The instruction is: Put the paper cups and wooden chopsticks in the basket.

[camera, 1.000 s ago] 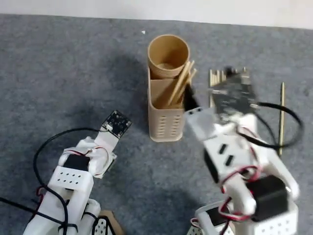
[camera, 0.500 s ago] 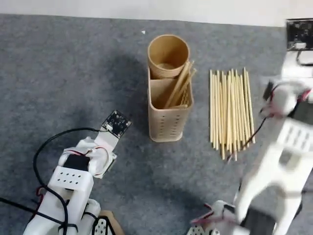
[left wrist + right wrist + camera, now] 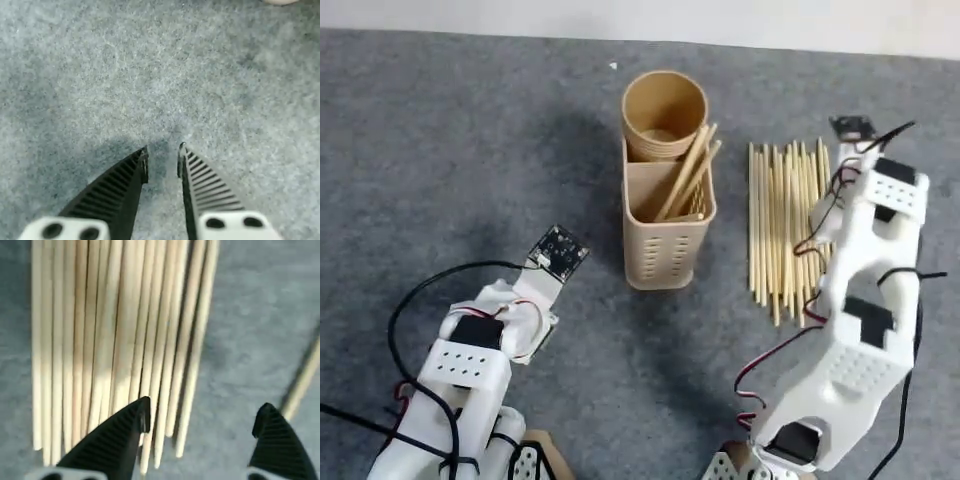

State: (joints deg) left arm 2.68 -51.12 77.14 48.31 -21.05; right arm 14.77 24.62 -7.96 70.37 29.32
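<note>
A tan slotted basket [image 3: 663,250] stands mid-table. Stacked paper cups [image 3: 664,108] sit in its far compartment, and a few wooden chopsticks [image 3: 690,175] lean in the near one. A pile of several loose chopsticks [image 3: 782,225] [image 3: 120,335] lies on the carpet to its right. My right arm [image 3: 865,250] stretches over the pile's right edge. My right gripper [image 3: 205,415] is open wide just above the chopstick ends, one fingertip [image 3: 142,412] over them and the other over bare carpet. My left gripper [image 3: 162,150] hangs narrowly open over bare carpet, holding nothing.
One stray chopstick [image 3: 304,377] lies apart from the pile, beside my right gripper. My left arm [image 3: 485,345] is folded at the near left, its black cable looping beside it. Grey carpet [image 3: 470,140] covers the table up to a pale wall at the far edge.
My right arm left the spot beside the basket, swung out to the right, and now hangs over the right side of the chopstick pile. The left arm kept still.
</note>
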